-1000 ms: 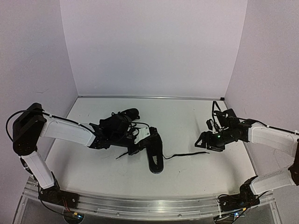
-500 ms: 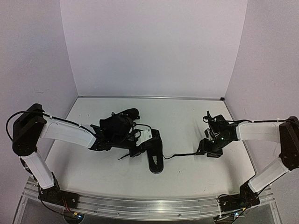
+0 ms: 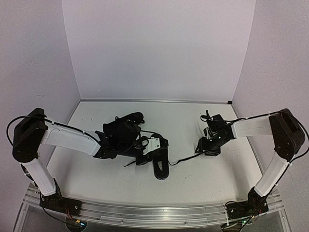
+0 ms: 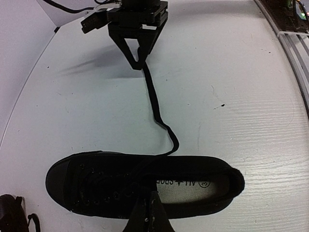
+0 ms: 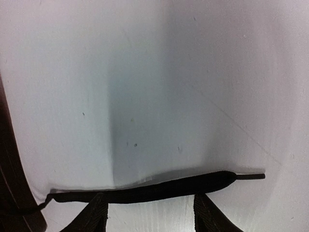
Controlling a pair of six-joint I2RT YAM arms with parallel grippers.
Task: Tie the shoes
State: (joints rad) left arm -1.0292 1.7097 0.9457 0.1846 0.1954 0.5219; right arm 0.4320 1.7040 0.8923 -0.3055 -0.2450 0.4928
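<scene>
On the table I count two small black shoes, two white-and-black arms with one gripper apiece, and one loose lace [image 4: 155,104] trailing out flat. The table [image 3: 207,174] is white with a few dark specks. Pale, plain walls close it in on three sides, and an aluminium rail [image 3: 159,212] runs along the near edge. The far shoe [image 3: 131,118] sits half hidden behind the left arm [image 3: 67,137]. The near shoe [image 4: 145,186] lies with its heel toward the rail. The left gripper [image 4: 151,203] hangs right over the shoe's opening, fingers pressed together; whether they pinch a lace I cannot tell. The loose lace runs from that shoe across to the right gripper [image 5: 149,208], whose fingers stand apart, low over the table, with the lace's end lying just in front of them.
</scene>
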